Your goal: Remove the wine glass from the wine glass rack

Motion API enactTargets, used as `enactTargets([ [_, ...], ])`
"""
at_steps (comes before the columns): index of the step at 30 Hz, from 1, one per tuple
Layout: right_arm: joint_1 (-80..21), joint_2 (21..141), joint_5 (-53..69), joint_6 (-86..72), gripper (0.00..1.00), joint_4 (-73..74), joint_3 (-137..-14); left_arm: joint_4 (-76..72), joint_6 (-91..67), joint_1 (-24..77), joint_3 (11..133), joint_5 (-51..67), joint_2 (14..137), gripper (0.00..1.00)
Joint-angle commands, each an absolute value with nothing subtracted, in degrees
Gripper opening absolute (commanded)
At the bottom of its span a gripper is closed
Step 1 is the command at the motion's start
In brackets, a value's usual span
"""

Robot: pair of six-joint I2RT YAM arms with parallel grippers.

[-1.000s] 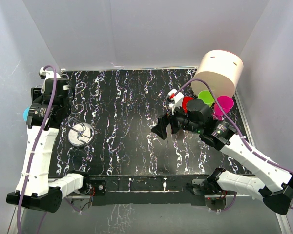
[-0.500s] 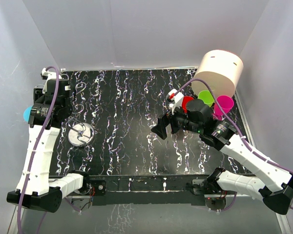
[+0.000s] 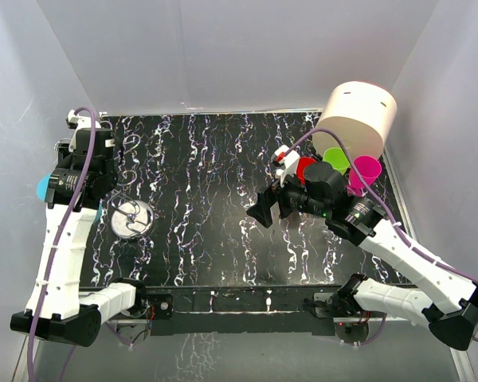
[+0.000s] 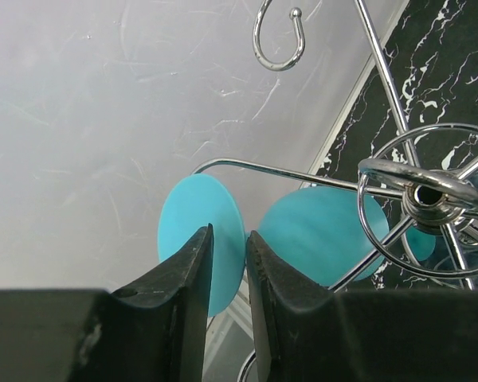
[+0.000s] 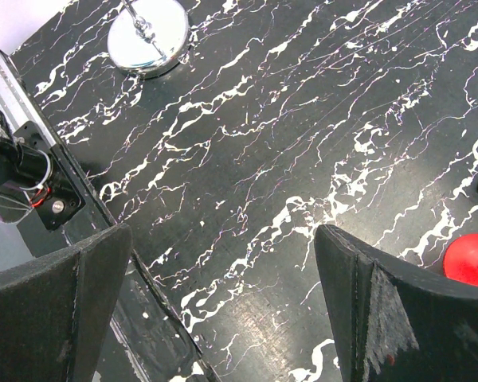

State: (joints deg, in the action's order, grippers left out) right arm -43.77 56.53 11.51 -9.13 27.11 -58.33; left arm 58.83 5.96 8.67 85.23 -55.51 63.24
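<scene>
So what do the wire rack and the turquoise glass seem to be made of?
Thin silver wire wine glass rack: metal, likely chromed, given mirror-bright highlights. Turquoise wine glass: probably plastic; it looks opaque and matte, with a faintly streaked surface, though tinted glass can't be ruled out.

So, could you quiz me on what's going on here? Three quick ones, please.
1. True or false: the right gripper has its jaws wide apart, with nothing between them.
2. What colour is the wine glass at the left gripper? A) red B) teal C) green
3. Which arm is nearer the wine glass rack?

Key: 1 true; 2 B; 3 the left arm.
</scene>
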Motion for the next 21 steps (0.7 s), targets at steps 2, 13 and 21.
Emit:
enactTargets([
  [2, -44.0, 56.3, 11.0, -8.8, 0.98, 23.6, -59.1, 60.3, 6.3, 9.3, 87.9, -57.2, 62.8, 0.2],
  [13, -44.0, 56.8, 10.7, -8.8, 0.98, 23.7, -59.4, 60.2, 6.9, 9.5, 88.2, -58.2, 62.8, 0.11],
  [21, -44.0, 57.0, 10.8, -8.8, 0.98, 23.6, -59.5, 59.8, 7.3, 9.8, 88.2, -58.6, 62.8, 0.06],
])
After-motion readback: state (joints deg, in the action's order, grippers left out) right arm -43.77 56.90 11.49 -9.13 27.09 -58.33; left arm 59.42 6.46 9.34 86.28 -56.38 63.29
